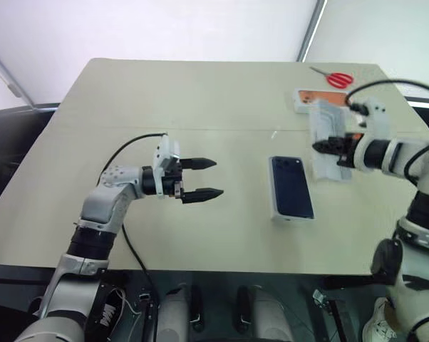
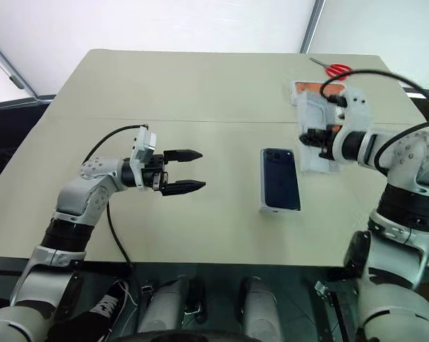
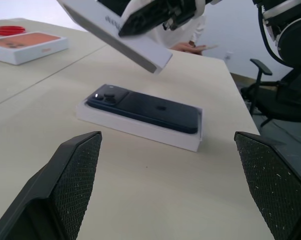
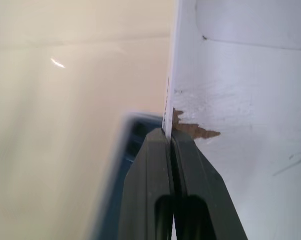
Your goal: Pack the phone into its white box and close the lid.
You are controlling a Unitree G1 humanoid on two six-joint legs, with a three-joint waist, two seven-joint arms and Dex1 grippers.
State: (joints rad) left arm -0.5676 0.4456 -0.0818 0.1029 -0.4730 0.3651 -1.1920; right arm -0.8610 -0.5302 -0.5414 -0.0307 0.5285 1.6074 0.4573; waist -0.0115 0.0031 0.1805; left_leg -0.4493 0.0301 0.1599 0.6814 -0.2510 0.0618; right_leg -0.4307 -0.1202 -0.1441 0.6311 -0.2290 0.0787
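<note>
Currently your right gripper (image 2: 308, 135) is pinched tight on one side wall of the lid (image 2: 316, 139), as the right wrist view shows, with the two black fingers (image 4: 183, 170) pressed together over the cardboard edge and the plain white underside beside them. You have the lid lifted off the table (image 1: 164, 100), tilted, just right of the white box (image 1: 291, 215). In the left wrist view it hangs above and behind the box, clear of it, with its long edge slanting down.

You will find the phone (image 1: 291, 187) lying flat in the white box, glossy dark back up, camera bump at the far left corner. Box and phone sit a little right of the table's centre, long axis running near to far.

Your left gripper (image 1: 199, 178) hovers above the table well left of the box, pointing right toward it, its fingers spread wide with nothing between them.

At the far right of the table you can see a second white box with an orange phone print (image 1: 311, 98), partly hidden behind the raised lid, and red-handled scissors (image 1: 336, 77) just beyond it at the far edge.
</note>
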